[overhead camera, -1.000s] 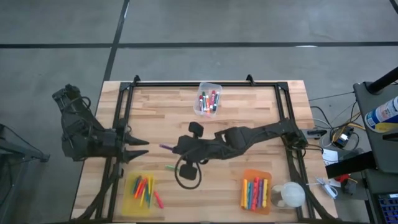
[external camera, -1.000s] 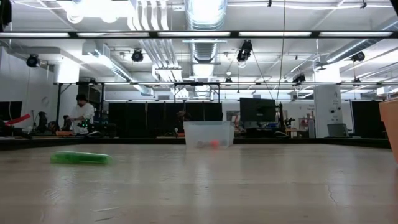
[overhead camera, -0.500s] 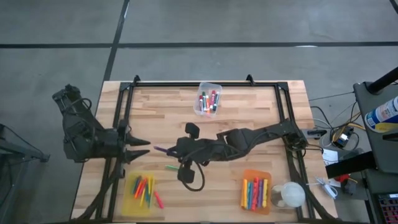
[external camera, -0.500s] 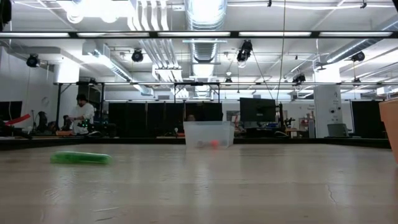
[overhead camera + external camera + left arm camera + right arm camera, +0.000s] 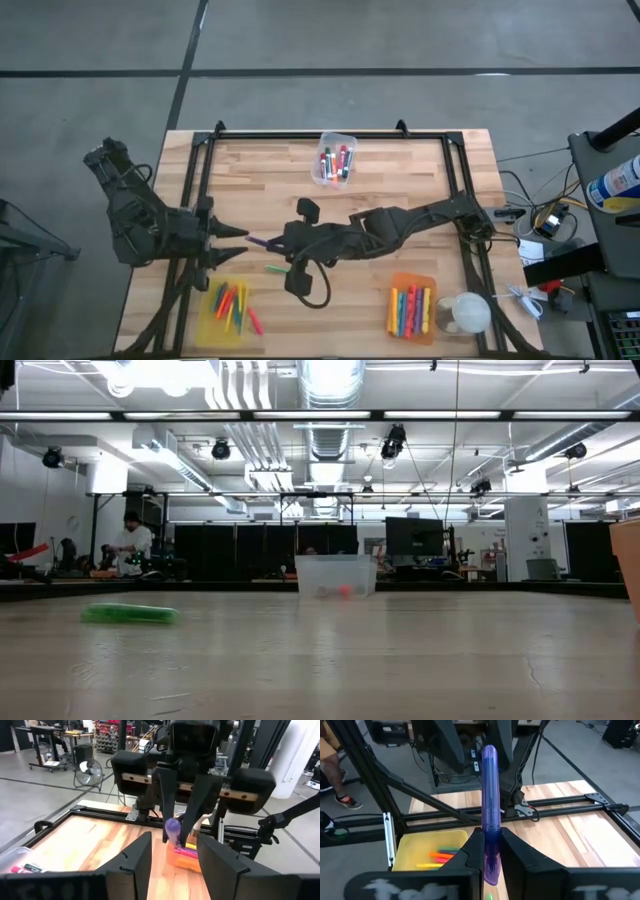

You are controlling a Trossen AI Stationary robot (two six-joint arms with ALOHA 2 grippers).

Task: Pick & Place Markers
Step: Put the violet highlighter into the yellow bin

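My right gripper hangs over the table's middle, shut on a purple marker whose free end points toward the left edge. My left gripper stands open at the left edge and faces that free end. In the left wrist view the purple marker shows beyond the gap between my fingers, apart from them. A green marker lies flat on the wood just near of the grippers. More markers lie in the yellow bin, the orange bin and the clear bin. My right gripper pinches the purple marker by its rear end between the two fingers. The marker lies along the fingers and sticks out well past their tips, toward the table's left side. It is lifted clear of the table, roughly level.
The black frame rails run along the table's left, far and right sides. A white round object sits at the near right corner beside the orange bin. In the low view the green marker and the clear bin show; people stand far behind.
My right gripper has tipped up, and the purple marker's free end has come a little closer to my left gripper. My left gripper has edged toward the marker and its fingers stand wider apart than before. The green marker has stayed where it was.
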